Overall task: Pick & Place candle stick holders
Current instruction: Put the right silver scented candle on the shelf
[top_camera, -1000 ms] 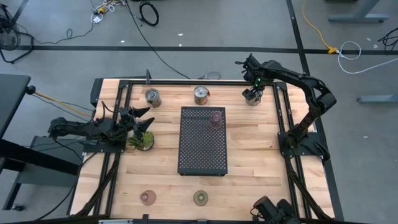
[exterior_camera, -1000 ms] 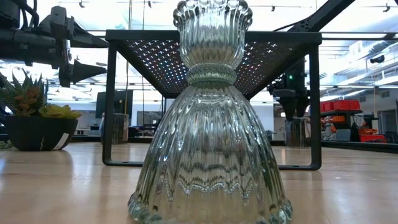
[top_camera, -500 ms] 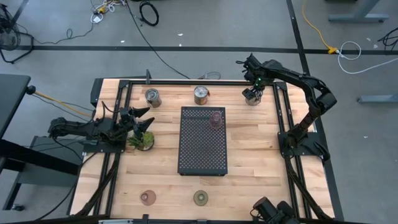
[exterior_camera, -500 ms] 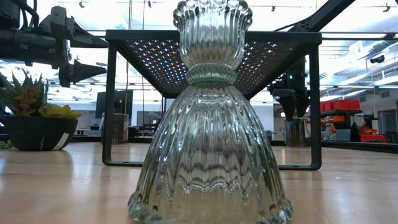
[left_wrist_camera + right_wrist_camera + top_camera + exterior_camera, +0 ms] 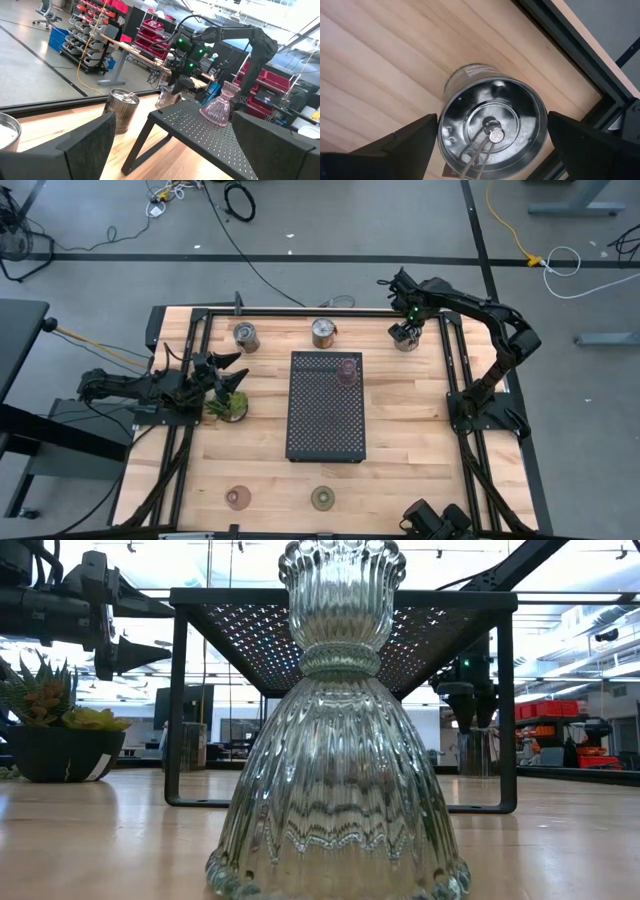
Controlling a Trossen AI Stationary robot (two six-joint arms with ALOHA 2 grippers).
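Right gripper [image 5: 404, 333]: you have it wide open, directly above the silver cup [image 5: 491, 132] near the table's far right corner, nothing held.
Left gripper [image 5: 228, 372]: wide open, empty, waiting by the plant [image 5: 229, 408] at the left edge.
Done: one pink holder [image 5: 346, 370] stands on the tray [image 5: 326, 420].
Left: two cups [image 5: 246, 336] at the far edge, two glass holders at the near edge.
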